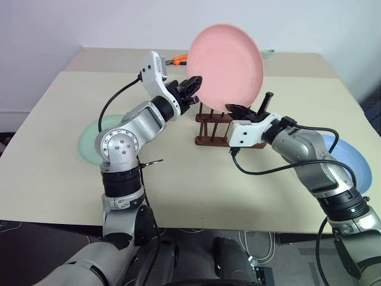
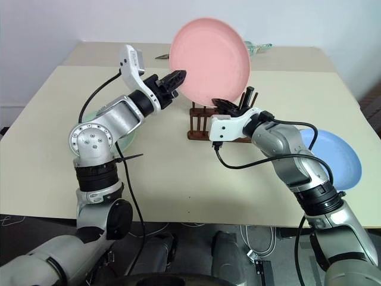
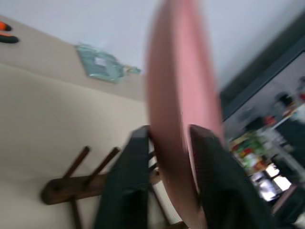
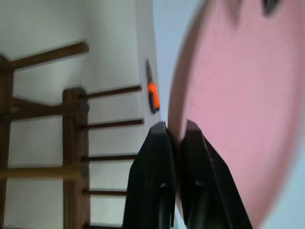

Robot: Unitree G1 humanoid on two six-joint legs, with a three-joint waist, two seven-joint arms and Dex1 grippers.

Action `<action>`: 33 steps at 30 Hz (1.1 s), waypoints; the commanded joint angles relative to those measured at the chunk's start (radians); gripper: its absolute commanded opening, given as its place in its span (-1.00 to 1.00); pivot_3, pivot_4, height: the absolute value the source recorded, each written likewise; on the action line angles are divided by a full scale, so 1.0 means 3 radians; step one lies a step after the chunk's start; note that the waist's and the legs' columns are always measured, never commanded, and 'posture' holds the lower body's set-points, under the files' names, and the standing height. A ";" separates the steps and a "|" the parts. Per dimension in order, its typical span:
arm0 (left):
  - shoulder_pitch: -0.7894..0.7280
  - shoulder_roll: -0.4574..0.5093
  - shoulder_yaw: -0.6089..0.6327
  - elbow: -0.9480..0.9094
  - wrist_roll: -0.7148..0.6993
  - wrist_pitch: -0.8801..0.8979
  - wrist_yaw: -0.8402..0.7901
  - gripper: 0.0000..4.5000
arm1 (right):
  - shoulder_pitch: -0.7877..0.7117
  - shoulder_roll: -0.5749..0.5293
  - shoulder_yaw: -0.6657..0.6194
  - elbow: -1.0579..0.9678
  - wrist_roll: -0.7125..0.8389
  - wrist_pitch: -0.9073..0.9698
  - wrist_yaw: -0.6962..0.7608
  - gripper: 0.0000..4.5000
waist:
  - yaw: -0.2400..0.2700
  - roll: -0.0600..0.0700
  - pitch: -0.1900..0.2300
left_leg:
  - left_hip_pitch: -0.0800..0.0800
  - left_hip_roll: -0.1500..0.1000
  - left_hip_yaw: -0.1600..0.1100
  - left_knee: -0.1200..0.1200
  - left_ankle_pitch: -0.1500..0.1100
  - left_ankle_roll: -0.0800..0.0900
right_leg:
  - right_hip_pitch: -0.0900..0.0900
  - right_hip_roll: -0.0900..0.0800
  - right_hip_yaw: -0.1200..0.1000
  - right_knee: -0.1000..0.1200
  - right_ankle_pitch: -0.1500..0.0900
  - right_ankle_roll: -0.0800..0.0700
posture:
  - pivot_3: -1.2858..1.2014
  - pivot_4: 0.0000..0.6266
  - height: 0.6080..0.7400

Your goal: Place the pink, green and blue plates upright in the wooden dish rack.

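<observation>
Holding the pink plate (image 1: 225,67) upright above the wooden dish rack (image 1: 215,126), both grippers share it: the right gripper (image 4: 175,129) is pinched shut on the lower rim, while the left gripper (image 3: 169,143) straddles the side edge, fingers either side, clamping uncertain. Best to keep the plate vertical and lower its rim squarely between two pegs. Green plate (image 1: 90,143) and blue plate (image 2: 336,156) lie flat on the desk (image 1: 47,149), well apart from the rack. Open room all round.

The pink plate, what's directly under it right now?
Under the pink plate, held upright over it, stands the wooden dish rack on the table. The plate's lower edge and the right gripper cover the rack's rear pegs, so any contact is hidden.
</observation>
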 commanded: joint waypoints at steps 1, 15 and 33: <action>-0.0215 -0.0085 0.0305 -0.0113 -0.0349 -0.0378 0.0051 0.45 | 0.0031 -0.0034 -0.0222 -0.0090 0.0004 -0.0005 -0.0044 -1.00 | 0.0001 0.0000 0.0000 | 0.0000 0.0000 0.0000 0.0000 0.0000 0.0000 | 0.0000 0.0000 0.0000 0.0000 0.0000 0.0000 | 0.03 -0.52 1.00; 0.1316 0.1950 -0.1315 -0.0502 0.1021 -0.1564 -0.2637 0.87 | 0.0231 0.0916 -0.2253 -0.0996 0.4107 0.2849 0.0083 -1.00 | 0.0000 0.0016 0.0004 | 0.0003 0.0010 0.0024 -0.0007 -0.0013 0.0023 | -0.0011 0.0015 0.0037 -0.0003 -0.0001 -0.0026 | 0.03 -0.52 1.00; 0.1501 0.1795 -0.1393 -0.0754 0.0907 -0.1287 -0.2782 0.95 | 0.0420 0.0573 -0.2199 -0.0662 0.4188 0.2845 0.0171 -0.52 | -0.0005 0.0021 0.0006 | 0.0005 0.0037 0.0042 -0.0005 -0.0014 0.0025 | -0.0014 0.0026 0.0045 -0.0003 0.0003 -0.0029 | 0.03 -0.52 1.00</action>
